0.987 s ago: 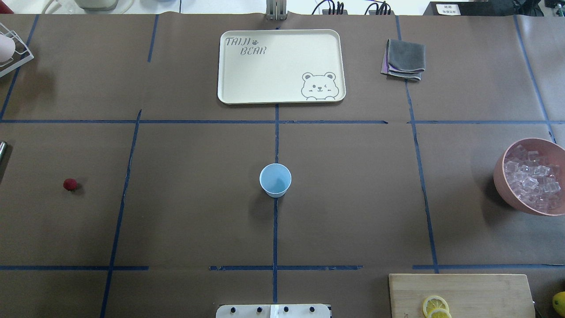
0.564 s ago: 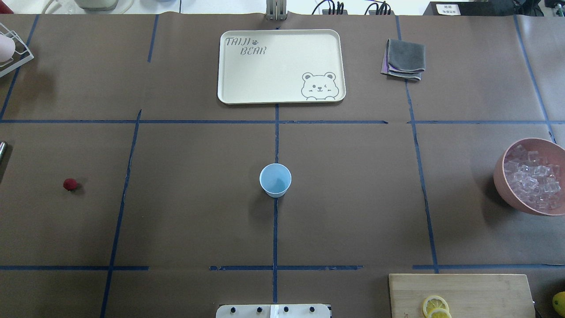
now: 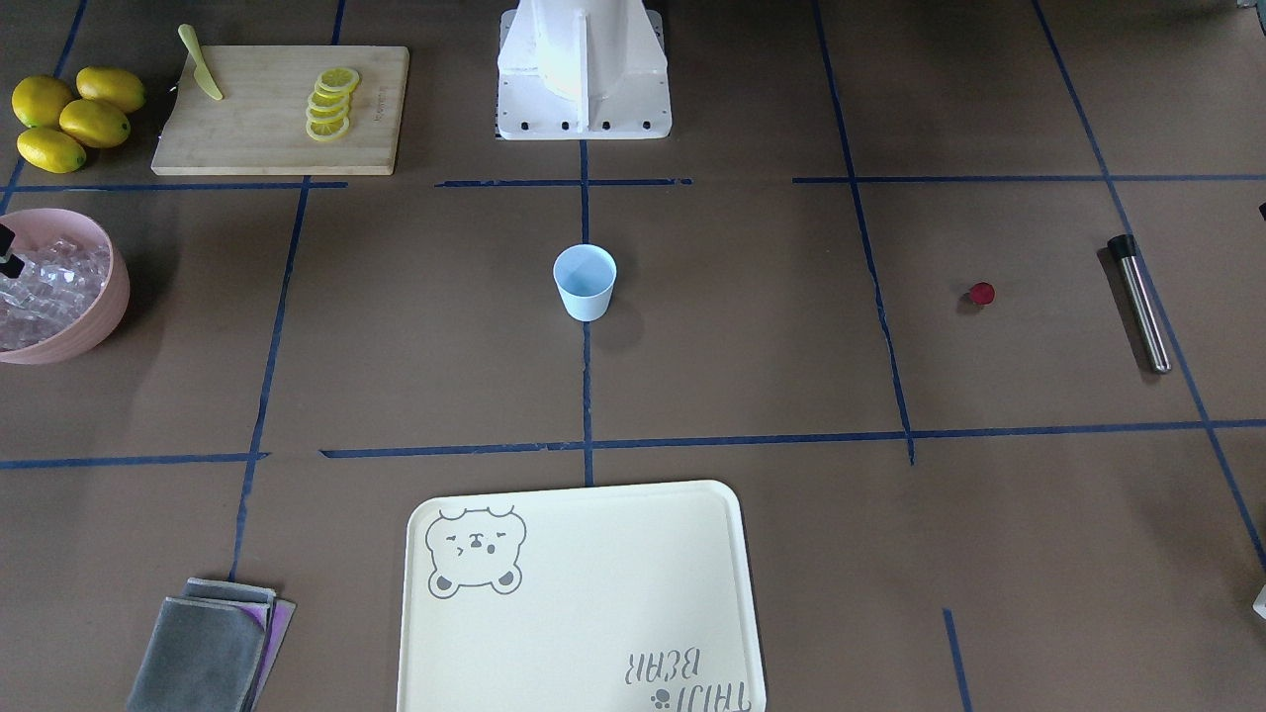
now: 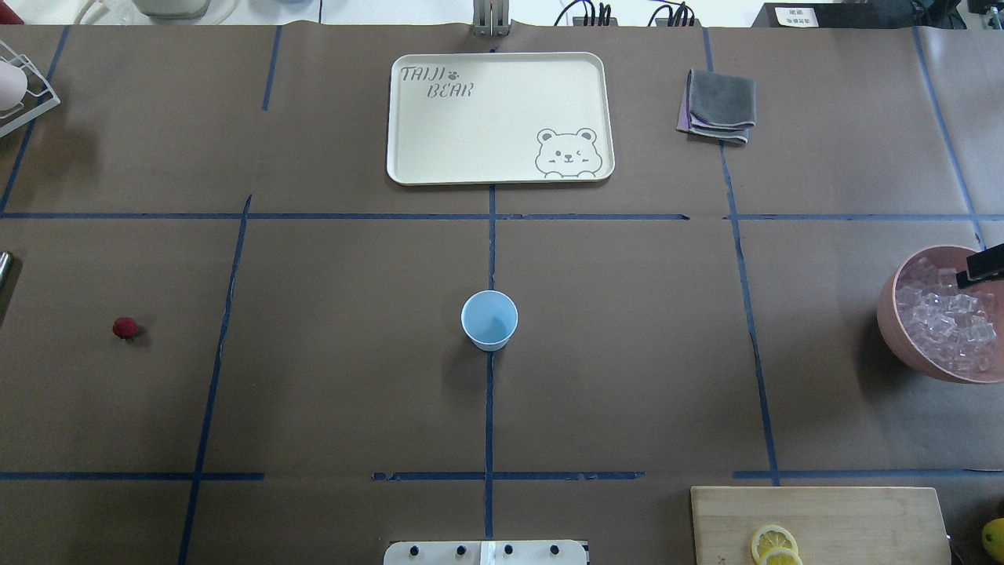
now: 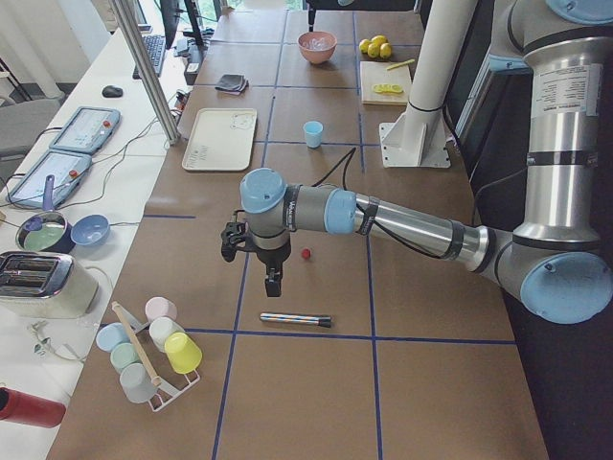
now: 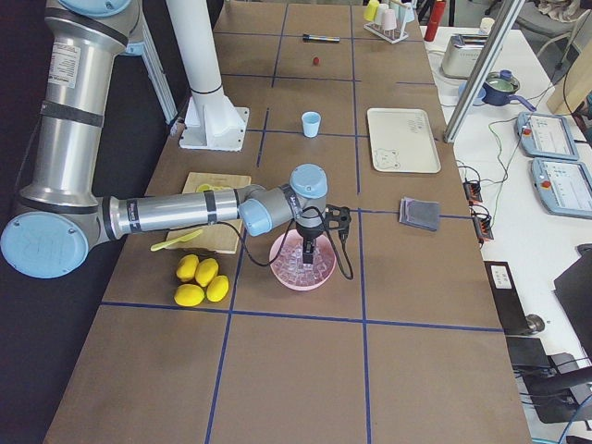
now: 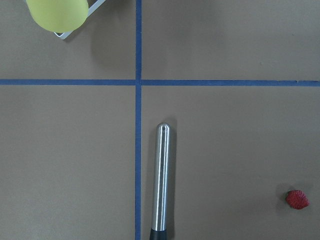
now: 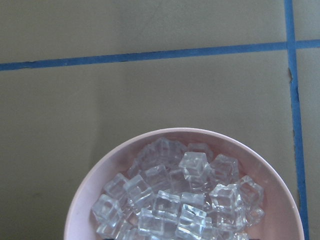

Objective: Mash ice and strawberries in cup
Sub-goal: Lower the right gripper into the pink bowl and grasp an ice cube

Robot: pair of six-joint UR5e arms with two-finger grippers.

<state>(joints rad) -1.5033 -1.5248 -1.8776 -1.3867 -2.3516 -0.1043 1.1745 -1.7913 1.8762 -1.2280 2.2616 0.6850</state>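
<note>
Closest to my base, on my right, a wooden cutting board (image 3: 257,129) carries lemon slices (image 3: 329,104) and a yellow-green knife (image 3: 201,76), with whole lemons (image 3: 74,119) just beside it. Further out, the cup (image 4: 489,318) stands upright on the centre tape line (image 4: 489,408). The strawberry (image 4: 124,327) lies well off to my left on the brown paper (image 4: 337,377), near a steel rod (image 7: 161,180) with a black end that lies flat. Further left is a rack (image 5: 153,355) of coloured cups. The ice (image 8: 175,200) is heaped in a pink bowl (image 4: 886,314) on the table's right side, well apart from the cup. Farthest off sit a cream tray (image 4: 471,133) and a folded grey cloth (image 4: 718,102).

The tray reads "TAIJI BEAR" beside a drawn bear.

My right claw (image 6: 308,254) hangs over the ice, pointing down. Only one black fingertip (image 4: 984,267) shows from above, but the claw stands wide open, clear of the cubes. My left claw (image 5: 273,283) hovers near the strawberry and the rod, and I cannot tell its spread.
</note>
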